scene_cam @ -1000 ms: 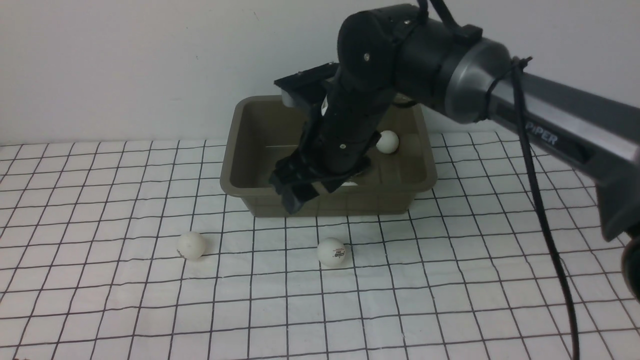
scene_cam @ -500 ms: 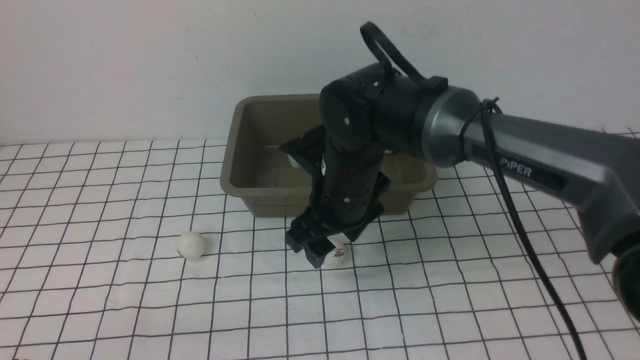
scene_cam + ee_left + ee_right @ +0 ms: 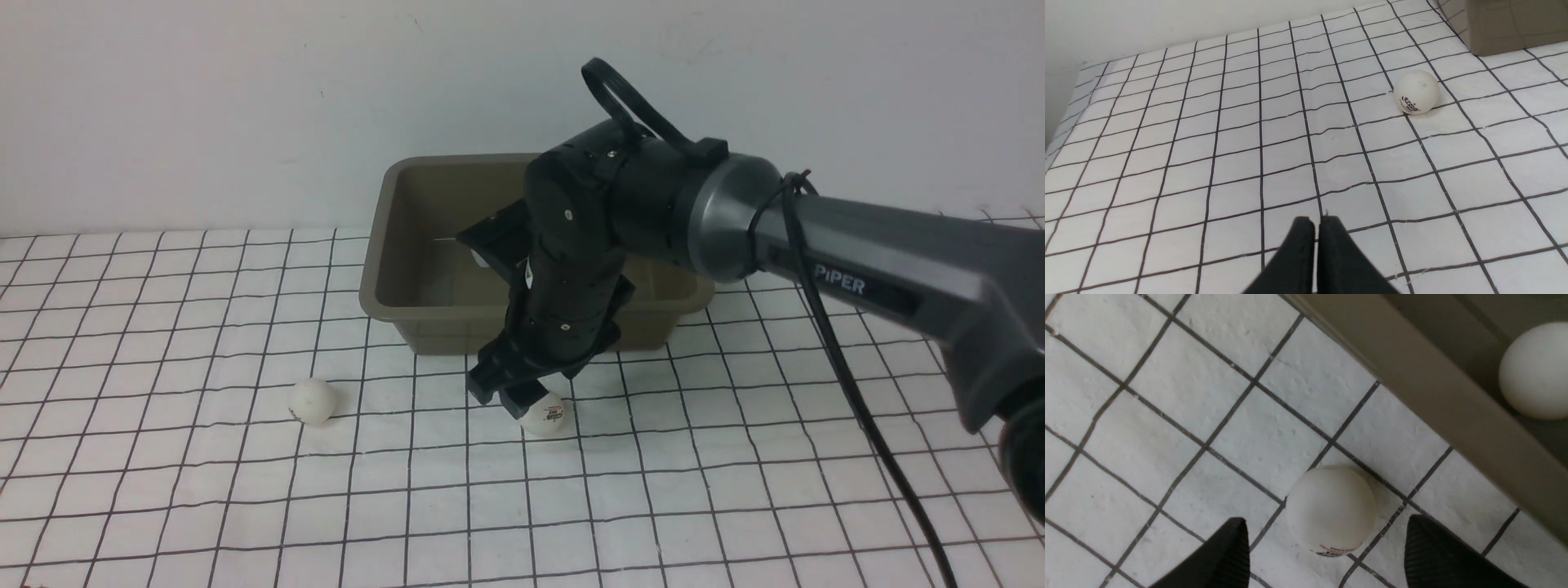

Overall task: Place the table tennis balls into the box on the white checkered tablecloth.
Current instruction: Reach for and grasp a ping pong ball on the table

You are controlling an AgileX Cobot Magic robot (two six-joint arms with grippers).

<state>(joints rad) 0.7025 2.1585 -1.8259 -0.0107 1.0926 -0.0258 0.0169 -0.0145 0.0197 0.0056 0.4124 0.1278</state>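
The cloth (image 3: 1208,122) was white, with thin black lines that made squares, and it had a few small wrinkles. One ball (image 3: 1416,92) sat on it, near a corner of the box (image 3: 1515,24) but not touching it. The ball had a small dark and red mark. The left gripper (image 3: 1316,222) was over the cloth, well apart from the ball. Its two black fingers (image 3: 1298,253) were pressed together with nothing between them. A pale wall (image 3: 1167,24) stood past the cloth's far edge.

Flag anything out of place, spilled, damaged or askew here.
Nothing stands out. The box sits upright on the white checkered tablecloth, which is only mildly wrinkled. Two table tennis balls lie on the cloth: the logo ball under the open right gripper, the other ball farther left. Both look intact.
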